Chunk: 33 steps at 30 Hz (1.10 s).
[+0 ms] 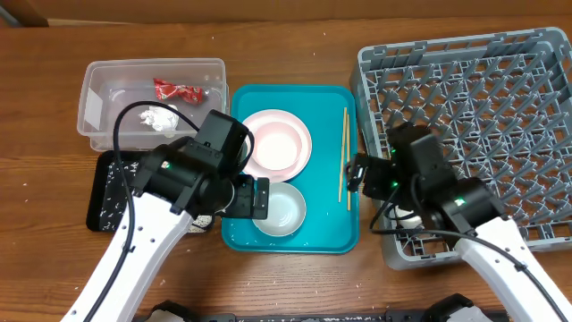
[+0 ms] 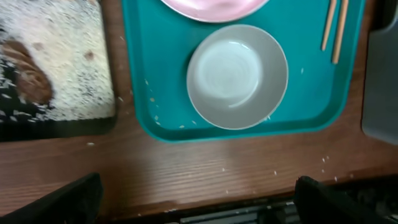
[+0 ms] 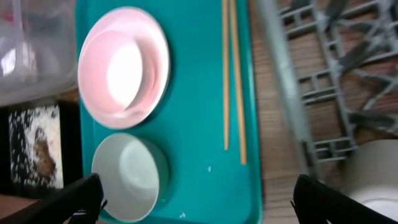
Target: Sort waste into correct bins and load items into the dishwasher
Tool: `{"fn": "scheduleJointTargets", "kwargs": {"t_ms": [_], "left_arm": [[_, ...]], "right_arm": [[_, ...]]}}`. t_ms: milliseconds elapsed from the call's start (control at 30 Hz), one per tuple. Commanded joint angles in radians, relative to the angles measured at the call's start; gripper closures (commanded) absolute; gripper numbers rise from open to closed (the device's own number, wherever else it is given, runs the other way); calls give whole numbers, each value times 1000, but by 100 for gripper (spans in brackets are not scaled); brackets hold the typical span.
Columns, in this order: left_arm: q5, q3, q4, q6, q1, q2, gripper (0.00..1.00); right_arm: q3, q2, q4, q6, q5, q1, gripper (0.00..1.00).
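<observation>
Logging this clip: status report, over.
Left gripper open beside bowl. Right gripper open near chopsticks. Wrapper, tissue in tub. Nothing blocking.

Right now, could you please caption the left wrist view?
Empty bowl on teal tray, chopsticks right, rice in black tray left.

Glossy teal plastic tray (image 1: 326, 228), wooden chopsticks (image 1: 343, 156)
</observation>
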Motion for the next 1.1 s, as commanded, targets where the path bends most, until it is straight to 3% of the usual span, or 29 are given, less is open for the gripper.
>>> {"fn": "scheduleJointTargets", "kwargs": {"t_ms": [0, 333, 600, 1067], "left_arm": [[68, -4, 25, 3, -4, 13, 1], [42, -145, 224, -9, -159, 16, 18], [18, -254, 371, -44, -210, 16, 20], [-21, -258, 402, -47, -210, 18, 19]], "right_arm": [[94, -32, -39, -7, 18, -68, 0], [109, -47, -157, -75, -80, -103, 0], [109, -47, -177, -78, -80, -103, 0], [109, -33, -169, -78, -94, -103, 2]]}}
